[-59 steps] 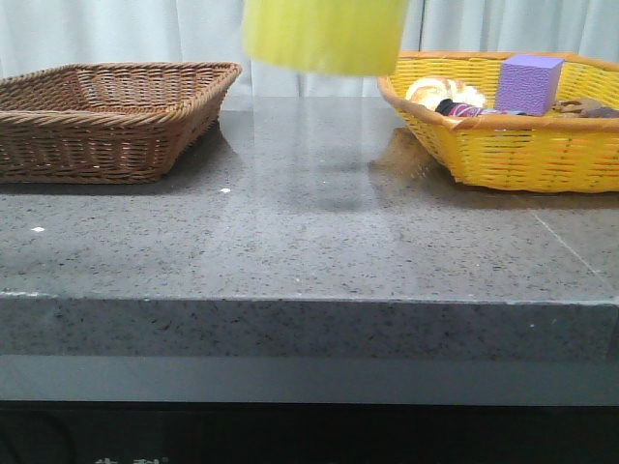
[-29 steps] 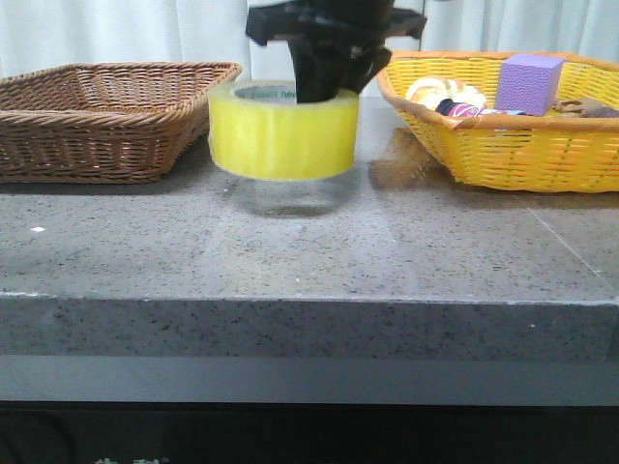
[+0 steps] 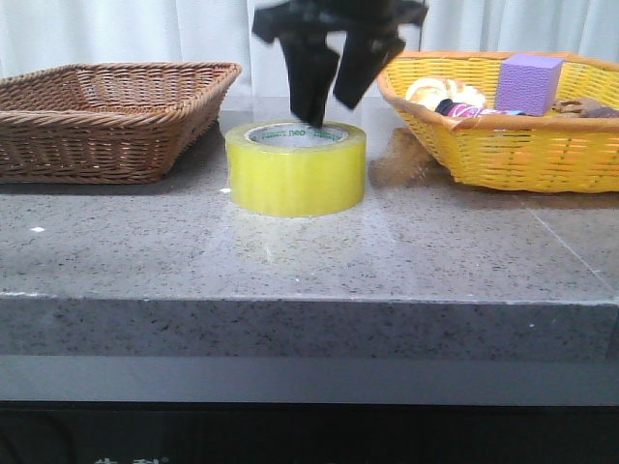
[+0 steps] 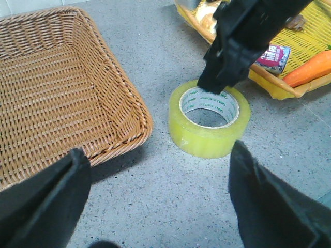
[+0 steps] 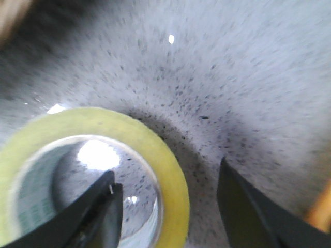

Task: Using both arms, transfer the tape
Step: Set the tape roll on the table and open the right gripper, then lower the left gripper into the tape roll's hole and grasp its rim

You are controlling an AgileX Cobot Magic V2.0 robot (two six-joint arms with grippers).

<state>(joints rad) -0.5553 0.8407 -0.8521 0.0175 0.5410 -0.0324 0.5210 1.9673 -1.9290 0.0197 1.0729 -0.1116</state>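
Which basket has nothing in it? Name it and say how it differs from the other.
The brown wicker basket on the left of the front view is the empty one. The yellow basket on the right holds a purple cube and other items.

Translucent yellow-green tape [image 3: 296, 171] with a pale green-printed core sits on a speckled grey table [image 3: 309, 261], black gripper fingers [image 3: 309, 82] above, brown basket [image 3: 106, 116] left, yellow basket [image 3: 513, 145] right, purple cube [image 3: 529, 82].

tape [image 3: 296, 174]: translucent yellow-green plastic film showing glossy, pale printed core looking like card
table [image 3: 309, 261]: speckled grey stone, polished and reflecting
left basket [image 3: 106, 116]: brown woven wicker, looking rough
right basket [image 3: 522, 145]: yellow woven wicker, slightly shiny
right gripper [image 3: 329, 101]: black fingers looking like matt plastic
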